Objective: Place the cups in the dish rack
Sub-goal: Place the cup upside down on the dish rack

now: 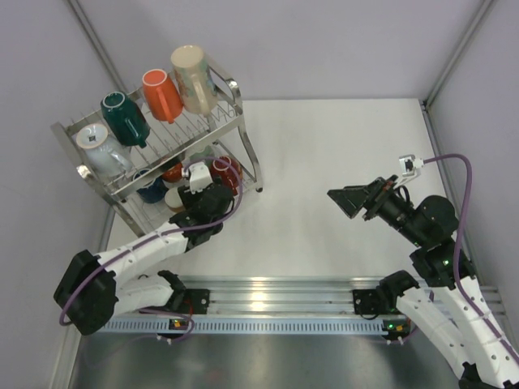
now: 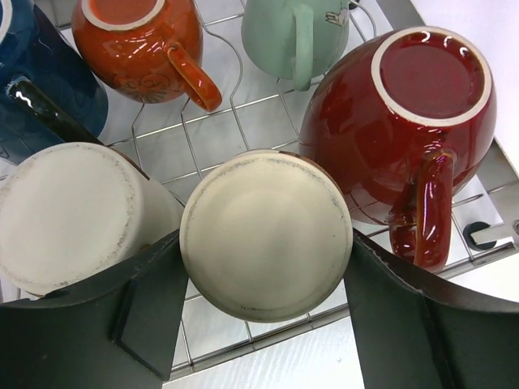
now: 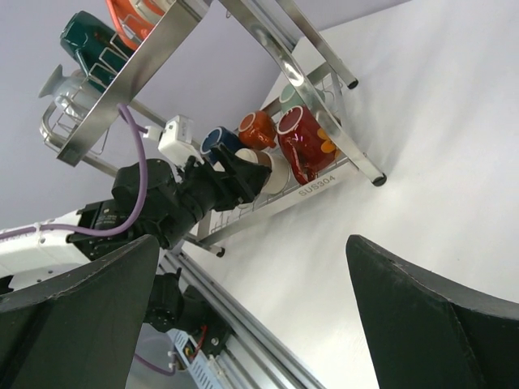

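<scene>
The dish rack (image 1: 237, 104) stands at the back left. Its upper tier holds a dark teal cup (image 1: 124, 118), an orange cup (image 1: 162, 95), a tall beige cup (image 1: 193, 79) and a pale cup (image 1: 99, 146). My left gripper (image 2: 266, 243) reaches into the lower tier, shut on a cream-bottomed cup (image 2: 266, 219) lying base toward the camera; both fingers press its sides. Around it sit a dark red mug (image 2: 405, 121), an orange-red mug (image 2: 138, 40), a mint mug (image 2: 292, 32), a navy cup (image 2: 40, 81) and another cream-bottomed cup (image 2: 73, 215). My right gripper (image 1: 350, 201) hovers open and empty at the right.
The rack's feet rest on the white table (image 1: 340, 146). Grey walls close in the back and sides. The left arm (image 3: 154, 203) stretches from its base rail (image 1: 268, 304) to the rack's lower tier.
</scene>
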Robot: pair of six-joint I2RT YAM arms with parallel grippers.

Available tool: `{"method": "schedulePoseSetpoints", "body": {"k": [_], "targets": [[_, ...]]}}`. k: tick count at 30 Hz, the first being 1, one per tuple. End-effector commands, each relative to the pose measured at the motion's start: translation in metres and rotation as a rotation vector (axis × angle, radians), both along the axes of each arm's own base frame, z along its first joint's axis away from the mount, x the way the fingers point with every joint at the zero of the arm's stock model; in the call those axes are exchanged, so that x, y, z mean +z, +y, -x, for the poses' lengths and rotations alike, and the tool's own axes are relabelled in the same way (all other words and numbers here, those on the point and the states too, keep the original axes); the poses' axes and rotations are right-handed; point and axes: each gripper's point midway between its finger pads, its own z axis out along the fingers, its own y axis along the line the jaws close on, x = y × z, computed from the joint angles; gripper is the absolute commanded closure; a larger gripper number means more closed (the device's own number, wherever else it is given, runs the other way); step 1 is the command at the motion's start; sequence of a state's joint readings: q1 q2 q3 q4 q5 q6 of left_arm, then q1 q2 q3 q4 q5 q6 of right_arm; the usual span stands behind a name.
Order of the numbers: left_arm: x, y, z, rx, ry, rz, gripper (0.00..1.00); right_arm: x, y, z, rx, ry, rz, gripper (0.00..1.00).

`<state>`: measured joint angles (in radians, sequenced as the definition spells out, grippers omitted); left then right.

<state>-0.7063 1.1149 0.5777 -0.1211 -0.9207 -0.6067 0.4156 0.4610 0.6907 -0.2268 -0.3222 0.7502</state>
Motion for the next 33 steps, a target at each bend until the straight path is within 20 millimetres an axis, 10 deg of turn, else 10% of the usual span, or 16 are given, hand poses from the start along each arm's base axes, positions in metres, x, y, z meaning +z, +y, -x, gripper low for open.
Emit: {"method": "schedulePoseSetpoints", "body": {"k": [1,11,33], "targets": [[0.015,-0.006,-0.011,0.014,-0.048,0.04,0.88,0.023,-0.007,0.0,-0.031,-0.07,-0.005,0.01],[0.012,-0.008,-0.015,0.015,-0.026,0.022,0.57,0.019,-0.009,-0.003,-0.044,-0.068,0.015,0.01],[0.029,-0.008,-0.016,0.004,-0.032,0.011,0.31,0.012,-0.006,-0.009,-0.042,-0.048,0.019,0.01]]}}
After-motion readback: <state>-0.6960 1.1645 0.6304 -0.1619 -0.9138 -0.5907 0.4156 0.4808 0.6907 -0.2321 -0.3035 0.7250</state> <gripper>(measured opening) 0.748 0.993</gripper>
